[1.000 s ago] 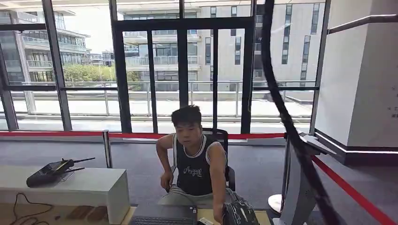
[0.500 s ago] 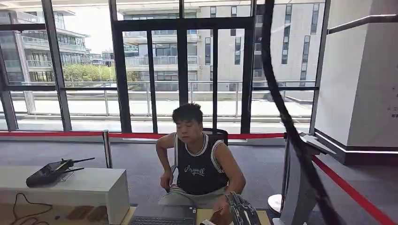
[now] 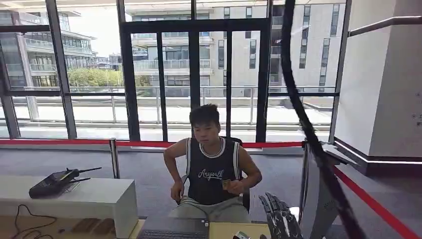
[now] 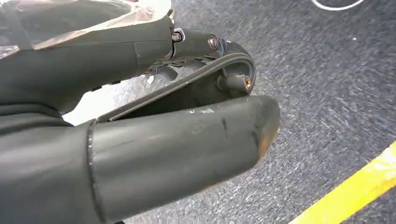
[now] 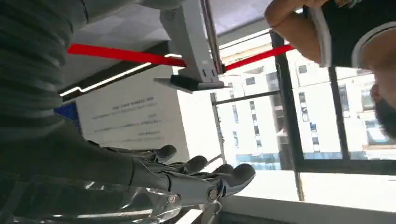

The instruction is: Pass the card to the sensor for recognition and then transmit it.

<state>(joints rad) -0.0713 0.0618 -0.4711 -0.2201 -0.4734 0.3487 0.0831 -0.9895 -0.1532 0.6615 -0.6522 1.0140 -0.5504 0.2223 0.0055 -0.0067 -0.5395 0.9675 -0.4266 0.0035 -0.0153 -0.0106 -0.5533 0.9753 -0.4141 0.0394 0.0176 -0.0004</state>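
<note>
Tan card [image 3: 226, 184] in the seated person's [image 3: 212, 174] hand, held at chest height, too small to read
The right hand [image 3: 279, 218] stands across the desk from the person, low in the head view and cut off by the lower edge, fingers [image 5: 201, 164] straight, spread and empty in the right wrist view. Between hand and person lies a desk [image 3: 234, 230], only its far strip visible, with a keyboard [image 3: 171, 233] cut at the edge. A grey stand [image 3: 318, 199] rises to the right, partly hidden by a dark cable [image 3: 303, 119] across the lens. The left hand [image 4: 140, 140] hangs over grey carpet, thumb out; whether its fingers are curled I cannot tell. Further left, a white bench [image 3: 74, 199] carries a black handset [image 3: 52, 181]
</note>
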